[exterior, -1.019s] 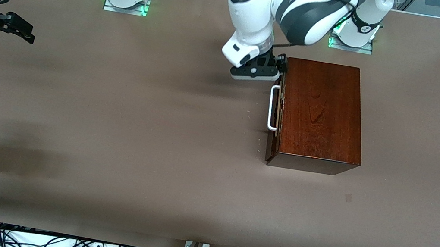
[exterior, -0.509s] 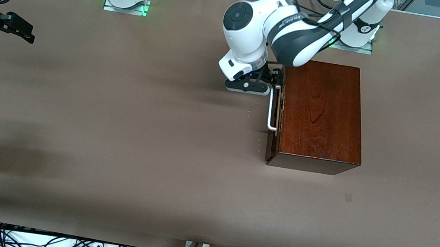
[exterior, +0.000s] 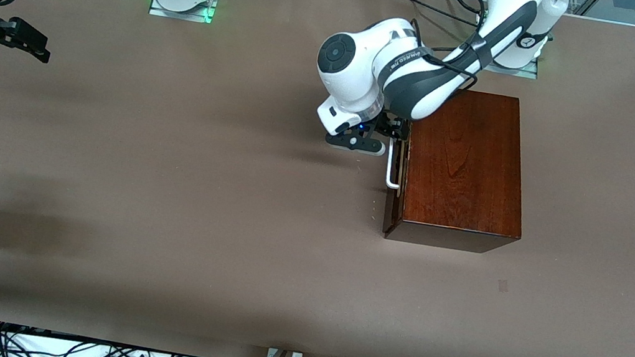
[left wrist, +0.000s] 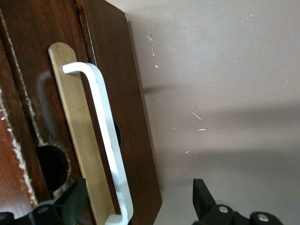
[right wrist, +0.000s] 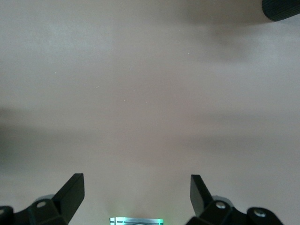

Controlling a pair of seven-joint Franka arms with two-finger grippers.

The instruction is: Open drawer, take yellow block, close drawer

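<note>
1. Drawer (exterior: 398,171) of the glossy dark reddish-brown wooden box (exterior: 463,162): shut flush, dark front facing the right arm's end of the brown tabletop (exterior: 166,181); box standing toward the left arm's end.
2. Left end effector (exterior: 389,141) at the drawer front, level with the upper end of the white U-shaped bar handle (left wrist: 105,140); fingers (left wrist: 70,206) spread wide in the left wrist view, one on the drawer-front side of the bar, the other out over bare tabletop, so open but still above and short of the handle, gripping nothing yet.
3. Right end effector (right wrist: 136,197) waiting over bare tabletop at the right arm's end, fingers apart, holding nothing.
4. Small bright yellow cube: not visible anywhere; presumably inside the closed drawer.
5. Step in hand, by judgement: lowering and lining up the open gripper to the handle; task barely begun.
6. Risks from here:
   - grip landing near the bar's end rather than its middle, likely skewing the pull and jamming the tray;
   - inner finger scraping the drawer front and missing the bar;
   - a stiff drawer dragging the whole box across the tabletop, nothing bracing it;
   - too long a pull drawing the tray fully out.
</note>
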